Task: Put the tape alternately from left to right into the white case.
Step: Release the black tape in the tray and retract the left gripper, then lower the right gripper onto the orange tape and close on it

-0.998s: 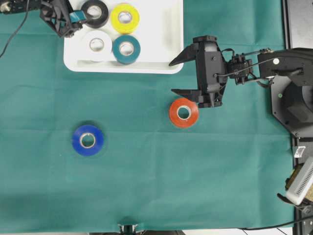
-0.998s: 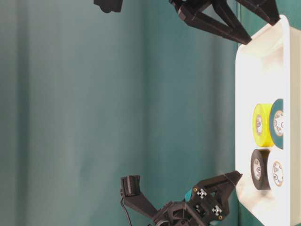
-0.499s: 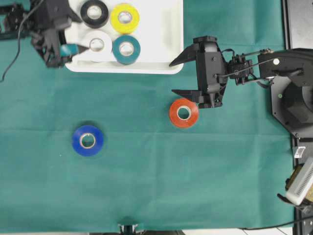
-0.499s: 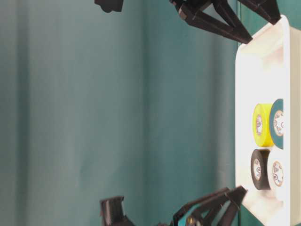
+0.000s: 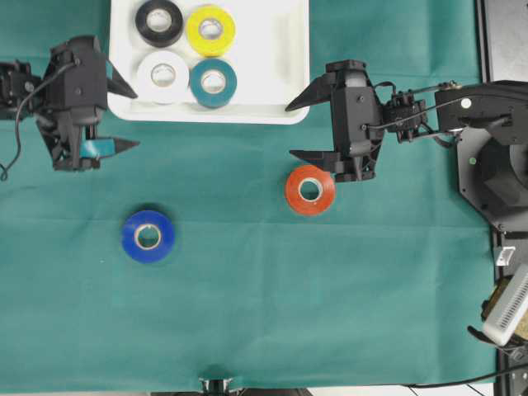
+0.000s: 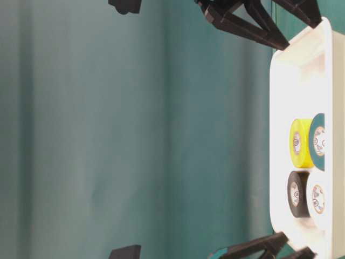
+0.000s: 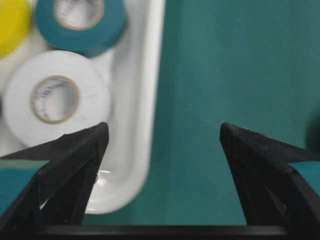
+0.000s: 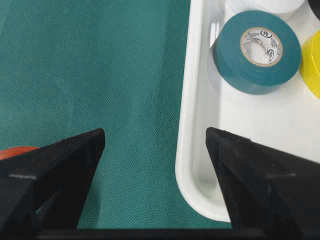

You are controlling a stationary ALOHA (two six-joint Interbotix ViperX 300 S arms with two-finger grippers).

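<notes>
White case: the white case (image 5: 272,82) is lying at the top of the green cloth (image 5: 289,289), holding four rolls in a two-by-two block at its left end; its right part is bare.
Rolls inside: the black roll (image 5: 159,22) and yellow roll (image 5: 210,30) are sitting in the far row, the white roll (image 5: 163,76) and teal roll (image 5: 214,82) in the near row, neighbours touching.
Rolls outside: the blue roll (image 5: 148,236) is lying flat on the cloth, lower left; the red-orange roll (image 5: 310,190) is lying just below the right gripper (image 5: 302,130).
Writing: small print is circling the teal roll's core, too small to read.
Left gripper: the left gripper (image 5: 124,115) is standing wide open and empty, beside the case's left edge.
Right gripper: spread wide, holding nothing.
Change: a second ago the left gripper was over the case's top-left corner; it is now at the near-left corner, one fingertip still over the case. The right gripper and all rolls are staying put.
</notes>
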